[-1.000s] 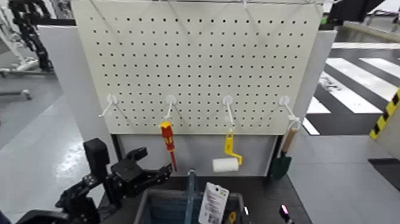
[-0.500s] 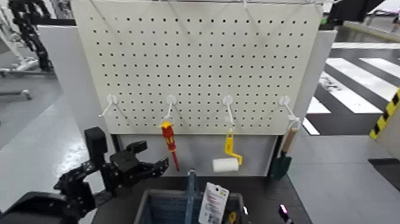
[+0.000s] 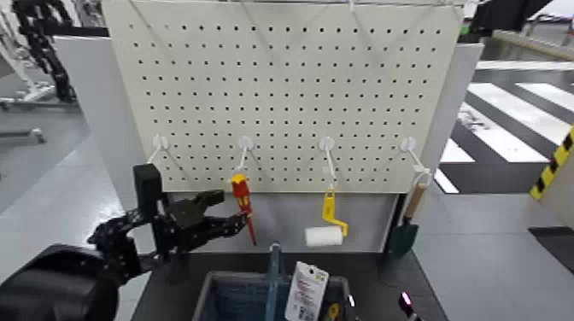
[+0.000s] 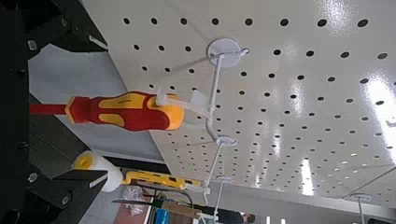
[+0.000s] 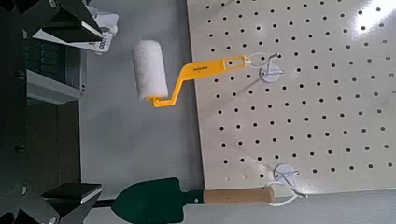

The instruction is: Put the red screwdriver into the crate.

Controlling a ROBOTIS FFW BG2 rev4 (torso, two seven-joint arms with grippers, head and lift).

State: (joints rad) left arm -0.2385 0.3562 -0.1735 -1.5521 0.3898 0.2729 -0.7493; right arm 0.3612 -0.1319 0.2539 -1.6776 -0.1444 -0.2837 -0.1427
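The red screwdriver hangs shaft-down from a white hook on the pegboard; it also shows in the left wrist view. My left gripper is open and empty, raised just left of the screwdriver with its fingertips beside the handle and shaft, apart from them. The dark blue-grey crate stands below at the front, with its upright handle bar and white tag. My right gripper is open and empty, low on the right near the crate.
A yellow-handled white paint roller and a wooden-handled green trowel hang on hooks to the right of the screwdriver. An empty hook is on the left. The pegboard stands right behind the tools.
My left gripper has moved closer to the screwdriver, staying at about the same height. The screwdriver has not moved.
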